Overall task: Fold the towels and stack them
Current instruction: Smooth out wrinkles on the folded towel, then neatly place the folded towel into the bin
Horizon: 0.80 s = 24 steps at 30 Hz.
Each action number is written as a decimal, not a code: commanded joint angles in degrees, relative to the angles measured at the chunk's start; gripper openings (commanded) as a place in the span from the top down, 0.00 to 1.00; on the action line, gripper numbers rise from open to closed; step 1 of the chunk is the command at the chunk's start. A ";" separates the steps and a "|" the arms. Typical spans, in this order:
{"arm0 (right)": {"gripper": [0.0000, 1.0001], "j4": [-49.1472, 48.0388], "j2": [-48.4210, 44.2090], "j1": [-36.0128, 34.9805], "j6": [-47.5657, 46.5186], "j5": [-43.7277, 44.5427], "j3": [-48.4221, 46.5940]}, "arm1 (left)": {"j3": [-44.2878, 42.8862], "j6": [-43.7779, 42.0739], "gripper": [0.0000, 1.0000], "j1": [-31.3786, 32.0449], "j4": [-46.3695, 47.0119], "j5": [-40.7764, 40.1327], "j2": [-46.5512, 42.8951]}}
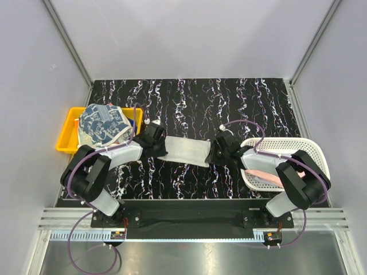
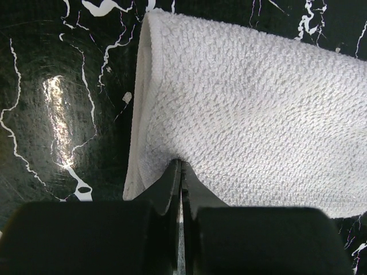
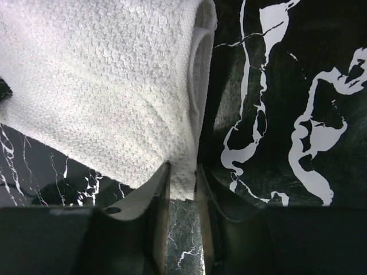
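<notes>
A whitish towel (image 1: 184, 150) lies folded into a long band on the black marbled table, between the two arms. My left gripper (image 1: 163, 150) is at its left end. In the left wrist view the left gripper (image 2: 181, 166) has its jaws pressed together, pinching the near edge of the towel (image 2: 246, 103). My right gripper (image 1: 212, 153) is at the towel's right end. In the right wrist view the right gripper (image 3: 182, 175) is opening at a thick folded corner of the towel (image 3: 103, 86). A blue-patterned towel (image 1: 102, 125) lies bunched in the yellow tray. A pink towel (image 1: 266, 176) lies in the basket.
The yellow tray (image 1: 66, 140) stands at the table's left edge, beside the left arm. The white mesh basket (image 1: 309, 150) stands at the right edge, partly under the right arm. Grey walls enclose the table on three sides.
</notes>
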<state>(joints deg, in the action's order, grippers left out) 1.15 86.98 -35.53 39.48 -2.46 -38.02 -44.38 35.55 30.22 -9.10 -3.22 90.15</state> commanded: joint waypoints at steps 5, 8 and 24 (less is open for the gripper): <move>0.55 7.80 -7.25 -0.42 -0.72 7.28 -3.81 | -0.62 -0.92 0.96 0.11 -2.49 -2.58 -2.16; 0.50 11.40 -9.98 -0.42 -1.86 9.66 -5.92 | -3.15 -2.24 0.88 0.54 -4.95 -3.01 -4.88; 0.44 37.69 -42.75 0.02 -3.62 28.56 -24.19 | -40.37 10.67 0.50 25.32 -26.97 -26.46 17.48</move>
<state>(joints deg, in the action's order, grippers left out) 32.58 48.14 -35.51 37.15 20.64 -57.47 -75.83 39.77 52.05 -26.79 -19.64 99.39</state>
